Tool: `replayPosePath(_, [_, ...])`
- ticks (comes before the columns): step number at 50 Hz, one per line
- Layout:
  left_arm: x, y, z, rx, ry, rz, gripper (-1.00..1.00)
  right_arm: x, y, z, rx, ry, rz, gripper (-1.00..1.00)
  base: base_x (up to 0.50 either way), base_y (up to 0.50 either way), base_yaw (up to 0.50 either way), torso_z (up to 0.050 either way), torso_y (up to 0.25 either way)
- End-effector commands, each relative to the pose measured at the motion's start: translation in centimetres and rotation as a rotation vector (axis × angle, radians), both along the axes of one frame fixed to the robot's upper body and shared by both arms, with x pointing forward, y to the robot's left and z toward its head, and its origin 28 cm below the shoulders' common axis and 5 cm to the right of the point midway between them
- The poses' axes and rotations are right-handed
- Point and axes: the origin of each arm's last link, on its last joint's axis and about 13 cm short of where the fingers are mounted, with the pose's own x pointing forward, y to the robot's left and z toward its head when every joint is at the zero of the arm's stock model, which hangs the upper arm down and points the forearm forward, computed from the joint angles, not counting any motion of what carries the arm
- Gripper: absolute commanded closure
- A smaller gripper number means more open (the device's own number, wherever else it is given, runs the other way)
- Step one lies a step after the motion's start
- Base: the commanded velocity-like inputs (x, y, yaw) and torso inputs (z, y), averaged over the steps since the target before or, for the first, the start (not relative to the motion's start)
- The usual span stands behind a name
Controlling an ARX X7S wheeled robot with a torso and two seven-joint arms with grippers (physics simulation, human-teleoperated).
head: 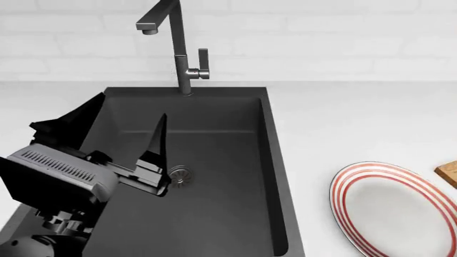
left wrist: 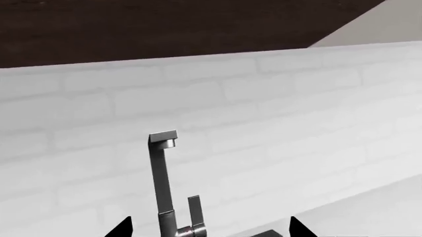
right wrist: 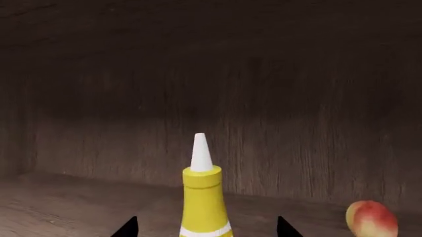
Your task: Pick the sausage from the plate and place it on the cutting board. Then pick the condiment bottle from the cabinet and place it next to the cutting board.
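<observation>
Condiment bottle (right wrist: 203, 197), yellow with a white pointed nozzle and a pale band low on its body, stands upright on a dark wooden cabinet shelf (right wrist: 79, 207) in the right wrist view. The two black fingertips of the right hand (right wrist: 204, 228) show on either side of its lower body, spread apart with a gap between each tip and the bottle, so that hand is open around it and not gripping. A small red-and-yellow fruit (right wrist: 371, 219) sits on the same shelf, off to one side of the bottle and well apart from it.

In the head view, the round plate (head: 343, 187) with its red-and-white striped rim lies on the white worktop (head: 357, 118) to the right of the dark sink (head: 214, 160); its grey-white centre is bare. A corner of the wooden cutting board (head: 448, 172) shows at the right edge, just beside the plate. The sausage is not visible in any view.

The left hand (head: 117, 128) hangs over the left part of the sink, its black fingers wide apart and holding nothing. A grey faucet (head: 179, 48) rises behind the sink against a white brick wall (left wrist: 297, 108).
</observation>
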Motion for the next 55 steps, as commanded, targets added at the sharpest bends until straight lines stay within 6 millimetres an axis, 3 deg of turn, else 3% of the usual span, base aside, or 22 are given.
replayPosePath(1, [0.4, -0.2, -0.7, 0.029, -0.023, 0.027, -1.00, 0.4, 0.3, -0.4, -0.007, 0.028, 0.034, -1.00, 0.00, 0.00, 0.00, 0.000, 0.000])
replayPosePath(34, [-0.3, -0.3, -1.7, -0.012, -0.017, -0.046, -1.00, 0.6, 1.6, -0.6, -0.042, -0.014, 0.107, -1.00, 0.00, 0.00, 0.00, 0.000, 0.000])
replayPosePath(40, [-0.5, -0.2, -1.6, 0.001, -0.044, -0.055, -1.00, 0.5, 1.8, -0.7, -0.043, -0.005, 0.115, -1.00, 0.00, 0.00, 0.00, 0.002, -0.250])
replayPosePath(55, [-1.0, -0.3, -2.2, 0.016, -0.049, -0.134, -1.00, 0.6, 1.1, -0.4, -0.067, -0.041, -0.051, -1.00, 0.00, 0.00, 0.00, 0.004, -0.064])
